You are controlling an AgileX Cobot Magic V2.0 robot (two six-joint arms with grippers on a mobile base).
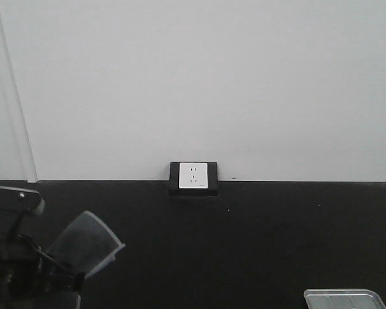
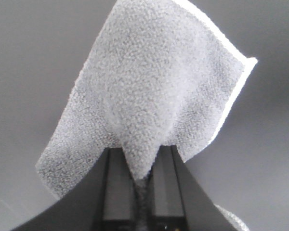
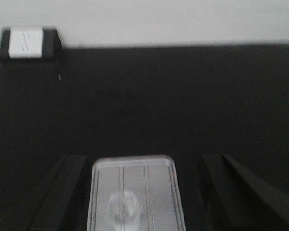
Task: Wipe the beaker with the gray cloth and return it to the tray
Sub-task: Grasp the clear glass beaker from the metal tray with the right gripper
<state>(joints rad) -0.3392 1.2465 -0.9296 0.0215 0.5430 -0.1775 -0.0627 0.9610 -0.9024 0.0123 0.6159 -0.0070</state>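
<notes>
My left gripper (image 2: pixel 141 155) is shut on the gray cloth (image 2: pixel 154 82), which fans out past the fingertips, held up in the air. In the front view the cloth (image 1: pixel 85 243) sticks up from the left arm at the lower left. My right gripper (image 3: pixel 142 161) is open and empty, its fingers (image 3: pixel 62 187) spread wide to either side of the silver tray (image 3: pixel 156 192). The clear beaker (image 3: pixel 124 208) stands on the tray, blurred, below and between the fingers and not touched. A corner of the tray (image 1: pixel 343 298) shows at the bottom right of the front view.
The table top (image 1: pixel 244 244) is black, with a white wall behind it. A white socket in a black frame (image 1: pixel 193 176) sits at the wall's foot; it also shows in the right wrist view (image 3: pixel 25 42) at the far left.
</notes>
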